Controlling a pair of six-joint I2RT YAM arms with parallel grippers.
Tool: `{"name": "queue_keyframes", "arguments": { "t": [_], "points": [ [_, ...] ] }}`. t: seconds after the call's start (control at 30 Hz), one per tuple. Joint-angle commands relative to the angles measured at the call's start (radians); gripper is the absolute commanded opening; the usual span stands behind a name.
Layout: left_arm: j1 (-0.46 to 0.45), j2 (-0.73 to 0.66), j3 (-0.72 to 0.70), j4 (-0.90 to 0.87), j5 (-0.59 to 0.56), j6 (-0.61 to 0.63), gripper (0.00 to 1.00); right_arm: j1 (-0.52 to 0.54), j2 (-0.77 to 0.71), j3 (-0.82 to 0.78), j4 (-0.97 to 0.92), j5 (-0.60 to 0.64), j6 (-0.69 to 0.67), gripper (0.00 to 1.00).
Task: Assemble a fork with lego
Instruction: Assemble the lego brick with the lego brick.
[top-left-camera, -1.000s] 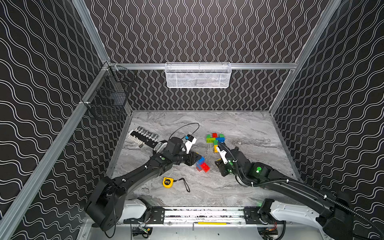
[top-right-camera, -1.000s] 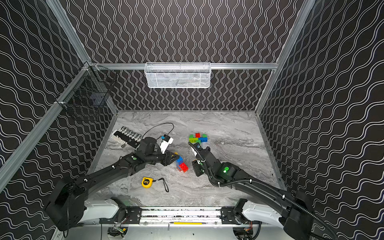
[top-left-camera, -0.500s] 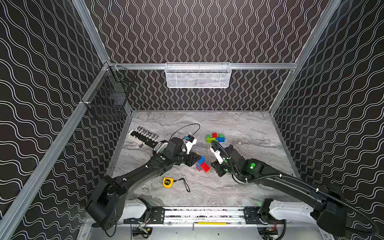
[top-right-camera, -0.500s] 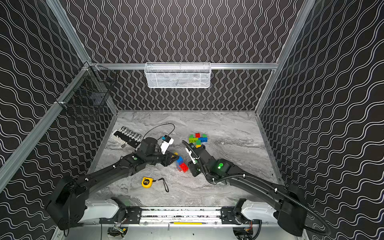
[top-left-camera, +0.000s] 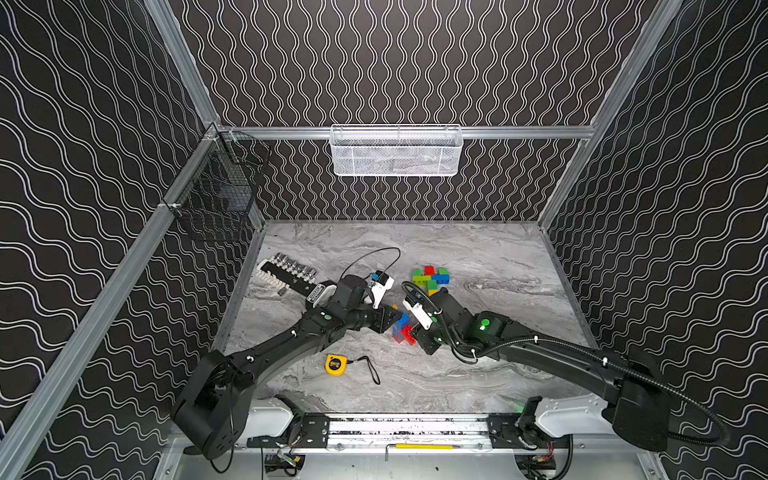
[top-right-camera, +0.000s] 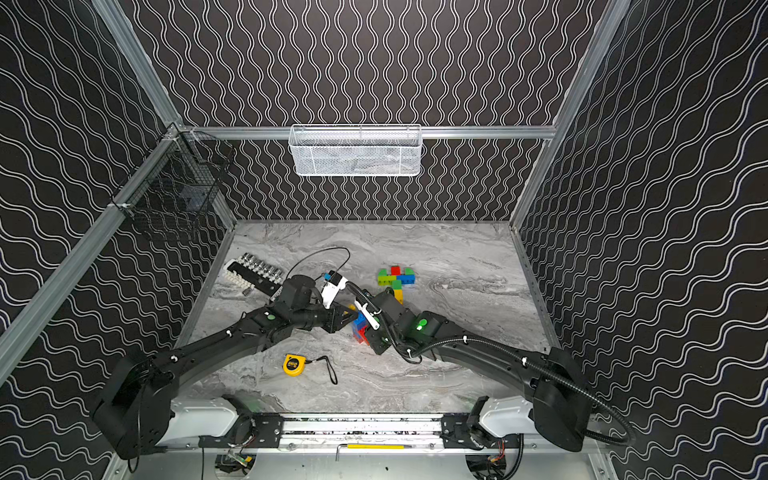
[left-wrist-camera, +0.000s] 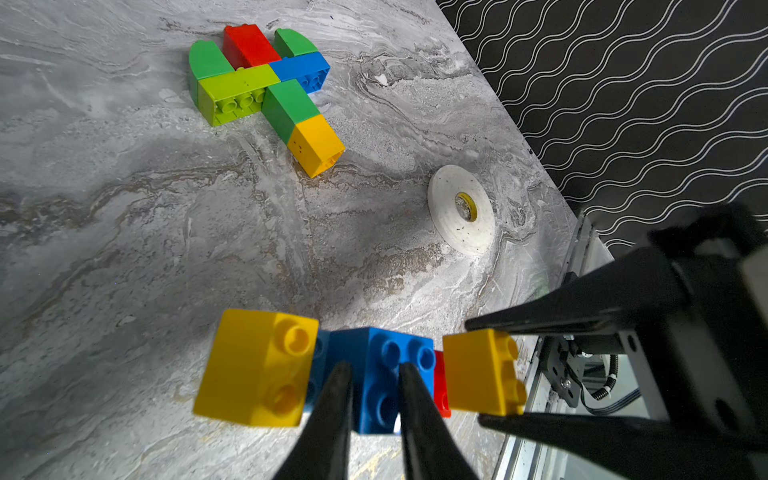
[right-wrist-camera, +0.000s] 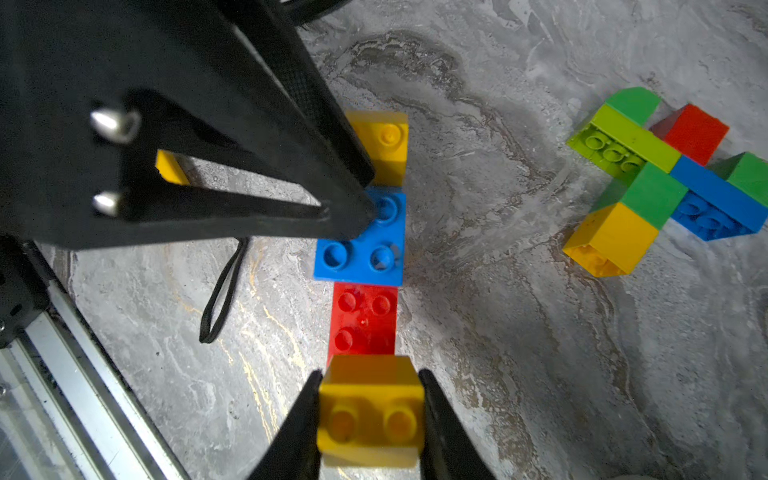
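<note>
The lego is hard moulded plastic, smooth with a soft gloss. This goes for the yellow brick pinched in the right claw, the red brick just ahead of its tips, and the blue brick under the left claw, whose studs catch small highlights. The built cluster farther beyond both claws has the same sheen. Both claws' fingers look matt black. One broad face of the left claw has a fine woven grain and carries two bright metal screw heads. The bench beneath them is smooth, grey-veined, stone-like and dully reflective.
</note>
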Motion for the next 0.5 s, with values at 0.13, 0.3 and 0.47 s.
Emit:
{"name": "queue_keyframes", "arguments": {
  "t": [0.13,0.3,0.47],
  "points": [
    [0.0,0.004,-0.001,0.005,-0.002,0.014,0.24,0.01,0.021,0.009,0.004,-0.001,-0.01,0.0],
    [0.001,0.006,0.002,0.001,-0.003,0.017,0.24,0.012,0.025,-0.003,0.039,0.027,0.017,0.0],
    [0.001,0.006,0.003,-0.001,-0.005,0.017,0.24,0.014,0.029,-0.011,0.053,0.033,0.036,0.0]
  ]
}}
